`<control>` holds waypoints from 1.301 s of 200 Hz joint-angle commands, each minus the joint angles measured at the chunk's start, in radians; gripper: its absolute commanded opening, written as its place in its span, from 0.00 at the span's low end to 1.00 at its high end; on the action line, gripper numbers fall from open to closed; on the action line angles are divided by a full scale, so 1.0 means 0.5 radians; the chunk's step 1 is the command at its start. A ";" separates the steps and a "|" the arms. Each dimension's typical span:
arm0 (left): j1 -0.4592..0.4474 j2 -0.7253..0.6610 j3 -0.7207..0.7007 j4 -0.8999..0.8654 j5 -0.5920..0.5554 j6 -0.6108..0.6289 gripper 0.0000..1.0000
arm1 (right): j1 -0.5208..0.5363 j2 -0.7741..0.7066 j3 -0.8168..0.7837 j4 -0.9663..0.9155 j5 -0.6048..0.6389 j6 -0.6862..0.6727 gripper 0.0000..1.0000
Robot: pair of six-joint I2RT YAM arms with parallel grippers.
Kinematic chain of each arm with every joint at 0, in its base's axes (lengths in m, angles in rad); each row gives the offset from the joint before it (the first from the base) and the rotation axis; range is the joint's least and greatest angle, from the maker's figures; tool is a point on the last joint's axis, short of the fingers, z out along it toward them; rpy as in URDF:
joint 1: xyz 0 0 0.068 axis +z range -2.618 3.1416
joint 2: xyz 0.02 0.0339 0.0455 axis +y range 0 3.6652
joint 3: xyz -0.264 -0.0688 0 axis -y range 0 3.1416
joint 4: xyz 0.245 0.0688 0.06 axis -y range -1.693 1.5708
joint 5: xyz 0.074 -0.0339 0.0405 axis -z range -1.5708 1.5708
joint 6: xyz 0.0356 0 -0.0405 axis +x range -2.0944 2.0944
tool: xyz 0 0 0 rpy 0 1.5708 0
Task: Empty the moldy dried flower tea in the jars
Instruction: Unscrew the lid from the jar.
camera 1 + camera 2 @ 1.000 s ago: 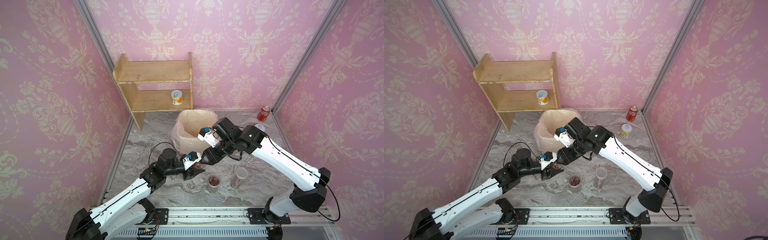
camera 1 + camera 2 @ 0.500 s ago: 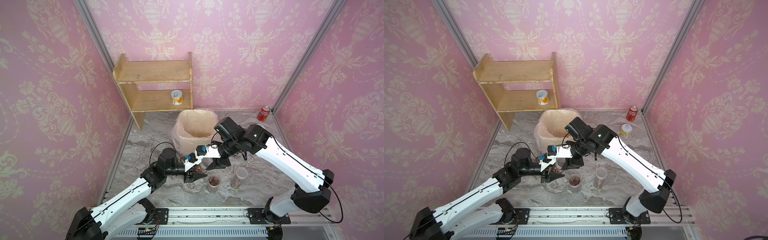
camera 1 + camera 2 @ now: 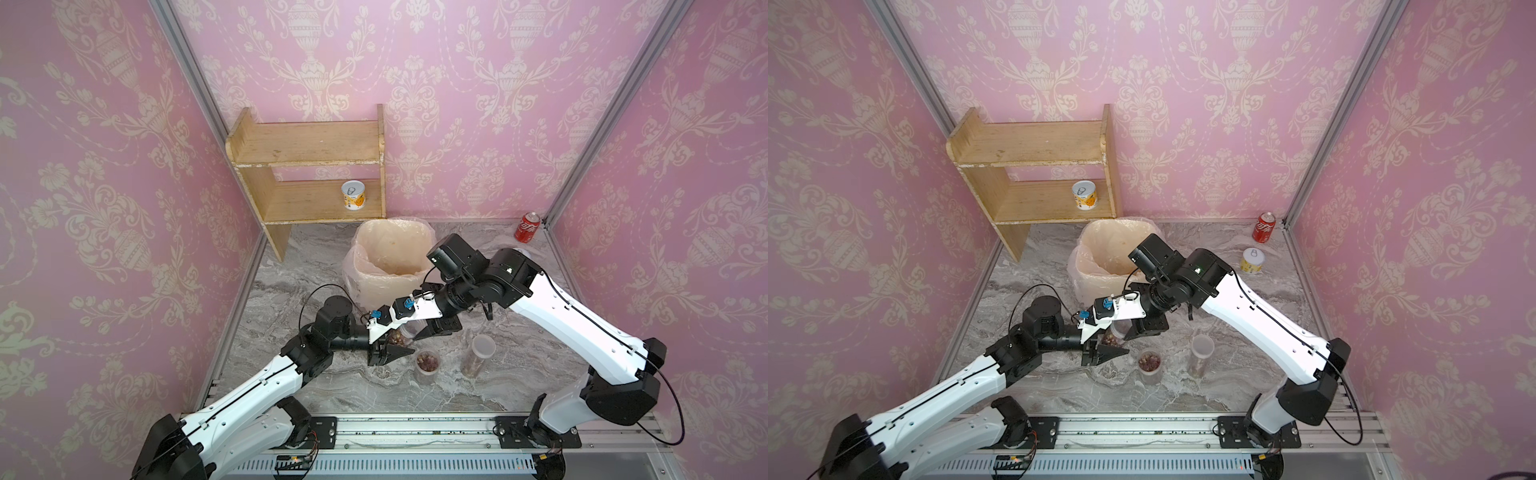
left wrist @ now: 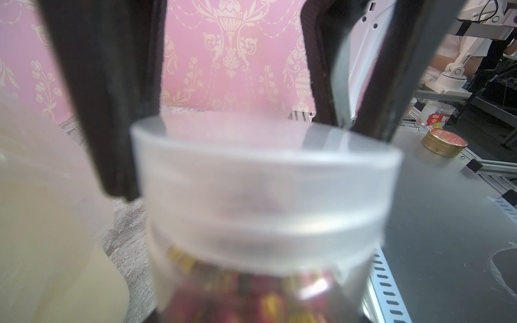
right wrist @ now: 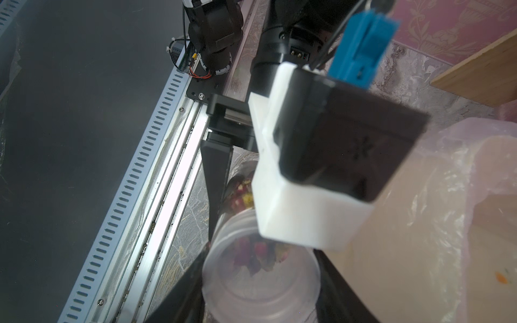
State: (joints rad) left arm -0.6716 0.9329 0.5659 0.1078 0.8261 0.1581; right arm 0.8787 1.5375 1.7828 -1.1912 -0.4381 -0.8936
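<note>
In both top views, the left gripper (image 3: 395, 347) is clamping a short jar (image 3: 401, 336) by its clear body, jaws standing part-way open around the wall. It is holding the jar just in front of the bag-lined bin (image 3: 390, 257), and how far the jar is tilted cannot be told. The right gripper (image 3: 424, 328) is reaching in from the opposite side, its jaws standing part-way open and gripping the jar's lid (image 3: 412, 328). The dried flower tea (image 3: 397, 337) is showing reddish-brown inside the held jar. A second short jar (image 3: 1149, 363) is standing on the marble table (image 3: 1059, 386) near the grippers with tea showing at its top. A tall jar (image 3: 1200, 353) is standing lidded just beside it.

In the left wrist view, the frosted lid (image 4: 265, 190) is filling the middle. The right gripper's black fingers (image 4: 112, 112) are standing on either side of it, one touching its rim. Blurred red and yellow tea (image 4: 251, 302) is sitting in the clear body beneath.

In the right wrist view, the round lid (image 5: 260, 285) is lying between that gripper's dark fingers (image 5: 181, 293). Tea (image 5: 257, 251) is showing through the lid. A black finger (image 5: 218, 181) of the left gripper is pressing along the jar's side, and the bin's bag (image 5: 447, 223) is lying just beside.
</note>
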 commanded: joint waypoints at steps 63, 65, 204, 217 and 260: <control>-0.012 -0.063 -0.011 0.076 -0.113 -0.033 0.02 | 0.023 -0.229 -0.167 0.404 -0.153 0.342 0.95; -0.010 -0.067 -0.009 0.074 -0.116 -0.030 0.02 | 0.022 -0.241 -0.178 0.417 -0.152 0.355 0.96; -0.011 -0.121 0.015 -0.193 -0.636 0.270 0.03 | -0.096 -0.346 -0.264 0.407 0.353 2.744 0.94; -0.010 -0.119 0.015 -0.191 -0.639 0.270 0.02 | -0.095 -0.303 -0.250 0.398 0.358 2.770 0.93; -0.011 -0.135 0.006 -0.175 -0.652 0.261 0.03 | -0.090 -0.208 -0.255 0.410 0.315 2.820 0.89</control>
State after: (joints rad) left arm -0.6720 0.8730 0.5529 0.0261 0.5179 0.2588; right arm 0.8314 1.4227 1.6337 -0.9787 -0.2718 0.4557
